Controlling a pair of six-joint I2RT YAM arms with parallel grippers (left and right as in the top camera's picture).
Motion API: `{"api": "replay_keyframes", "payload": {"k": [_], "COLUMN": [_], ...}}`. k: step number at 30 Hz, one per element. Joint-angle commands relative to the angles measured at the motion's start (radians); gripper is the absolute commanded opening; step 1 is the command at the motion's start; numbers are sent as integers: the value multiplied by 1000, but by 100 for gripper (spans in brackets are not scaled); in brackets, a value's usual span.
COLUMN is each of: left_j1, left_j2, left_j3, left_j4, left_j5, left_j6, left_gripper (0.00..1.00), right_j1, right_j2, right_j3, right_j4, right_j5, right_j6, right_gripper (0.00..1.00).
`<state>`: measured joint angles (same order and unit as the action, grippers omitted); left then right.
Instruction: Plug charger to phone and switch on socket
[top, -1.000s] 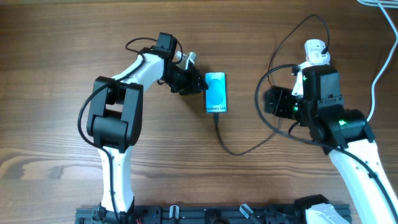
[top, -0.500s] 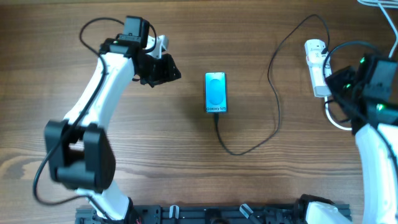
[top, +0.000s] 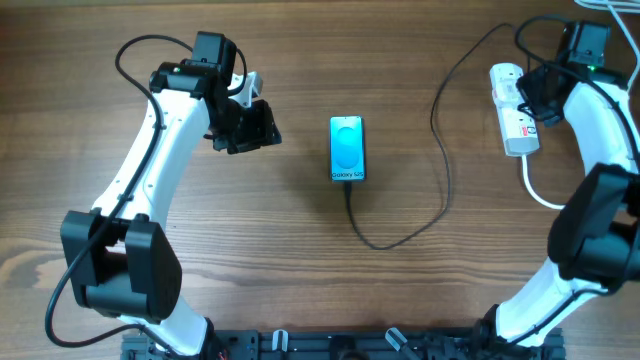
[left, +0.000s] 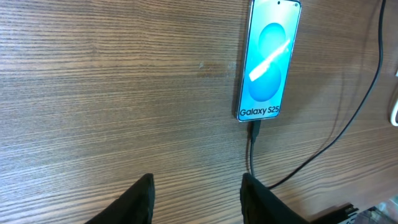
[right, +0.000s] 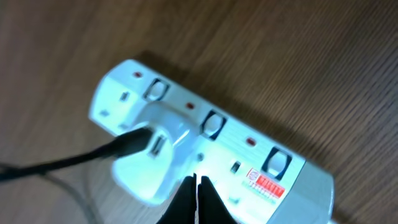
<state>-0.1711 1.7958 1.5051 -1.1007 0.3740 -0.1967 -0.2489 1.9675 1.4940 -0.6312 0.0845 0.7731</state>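
Note:
The phone (top: 346, 148) lies flat at mid-table, its blue screen (left: 268, 62) reading "Galaxy S25". The charger's thin black cable (top: 400, 238) is plugged into its near end (left: 254, 131) and loops right and up to a white plug (right: 155, 157) seated in the socket (top: 513, 112). My left gripper (top: 250, 125) hangs left of the phone, open and empty (left: 196, 190). My right gripper (top: 533, 98) is shut, its tips (right: 196, 182) over the socket's face (right: 292, 180) just below the middle switch (right: 213, 124); contact is unclear.
The socket's thick white cord (top: 540, 190) curls right, under the right arm. More white cords (top: 605, 12) run off the far right corner. A red label (right: 264, 184) sits beside the socket's end switch (right: 275, 163).
My left arm has pulled back leftward from the phone and its jaws have widened. My right arm has swung to the far right side of the socket, and its jaws have shut.

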Motion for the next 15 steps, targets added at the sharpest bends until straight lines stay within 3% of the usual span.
{"api": "replay_keyframes", "payload": {"k": [1, 15], "left_j1": [-3, -3], "left_j2": [-16, -16], "left_j3": [0, 0], "left_j4": [-3, -4], "left_j5": [-10, -10], "left_j6": [10, 10], "left_gripper": [45, 49], "right_j1": [-3, 10], "right_j2": [39, 120], "right_j3": [24, 23], "right_j4": [28, 127], "right_j5": [86, 119], "right_j6": [-15, -41], "right_gripper": [5, 5]}}
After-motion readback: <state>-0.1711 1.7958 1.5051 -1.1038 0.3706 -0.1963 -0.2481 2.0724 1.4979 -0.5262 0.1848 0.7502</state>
